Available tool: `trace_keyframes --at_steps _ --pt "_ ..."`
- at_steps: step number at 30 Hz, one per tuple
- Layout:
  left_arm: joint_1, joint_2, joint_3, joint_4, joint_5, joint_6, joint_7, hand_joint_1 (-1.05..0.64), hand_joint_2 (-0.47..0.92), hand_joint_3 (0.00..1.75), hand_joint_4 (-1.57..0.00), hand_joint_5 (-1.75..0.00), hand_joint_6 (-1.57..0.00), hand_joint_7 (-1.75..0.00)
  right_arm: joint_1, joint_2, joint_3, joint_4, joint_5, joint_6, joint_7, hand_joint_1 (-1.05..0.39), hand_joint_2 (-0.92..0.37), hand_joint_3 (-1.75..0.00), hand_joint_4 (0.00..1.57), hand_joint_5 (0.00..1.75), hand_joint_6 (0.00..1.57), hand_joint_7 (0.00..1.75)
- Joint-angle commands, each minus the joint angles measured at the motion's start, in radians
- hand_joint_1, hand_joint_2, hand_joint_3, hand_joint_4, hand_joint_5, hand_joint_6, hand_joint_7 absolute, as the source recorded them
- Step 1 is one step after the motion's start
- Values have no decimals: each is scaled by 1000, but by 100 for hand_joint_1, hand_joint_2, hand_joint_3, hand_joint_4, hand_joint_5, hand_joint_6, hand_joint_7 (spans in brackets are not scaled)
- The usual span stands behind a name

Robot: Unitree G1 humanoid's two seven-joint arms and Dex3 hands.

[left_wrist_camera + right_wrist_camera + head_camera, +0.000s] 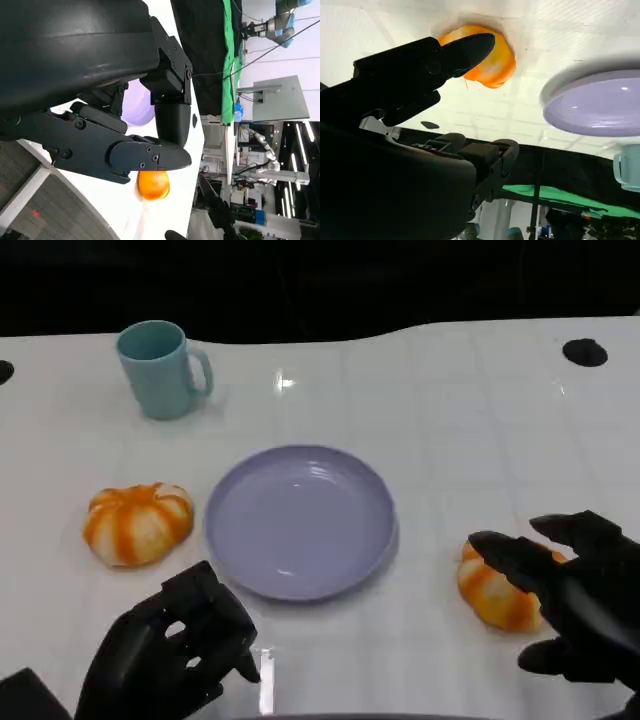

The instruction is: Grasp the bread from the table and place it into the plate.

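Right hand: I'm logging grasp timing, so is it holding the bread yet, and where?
Nothing held. The right hand is open beside the bread, fingers spread, not closed on it.

We cannot see the upper-right part of the right-hand bread (492,592), hidden behind our right hand (580,592). Our left hand (175,655) is cut by the lower edge, but it holds nothing.

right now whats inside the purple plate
Nothing shows in the purple plate; its bare surface only carries light glints. Both breads sit on the table outside it: one to its left, one to its right, partly covered by the right hand.
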Motion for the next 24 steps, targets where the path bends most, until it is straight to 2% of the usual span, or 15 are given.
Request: trace_keyframes --at_steps 1,12,19,22,24 --pt "-1 6 5 3 11 -9 13 -55 92 32 -63 -175 -57 -152 -55 -4 31 95 -22 12 -23 -61 -79 0 13 37 31 1" --pt "3 4 4 -6 4 3 9 -57 92 31 -63 -175 -57 -152 -212 18 149 391 -81 81 -69 -61 -84 -2 15 36 28 0" --pt "3 7 5 -4 6 -7 5 -56 92 32 -64 -175 -58 -152 -302 34 211 595 -71 96 -158 -63 -89 -1 20 33 30 1" --pt "2 8 5 -3 4 -10 0 -56 92 32 -64 -175 -58 -152 -335 42 230 677 -52 87 -221 -62 -90 -1 31 29 40 3" --pt "3 8 5 -2 5 -10 1 -57 92 32 -64 -175 -58 -151 -350 55 221 731 -6 50 -306 -52 -91 0 62 37 63 9"
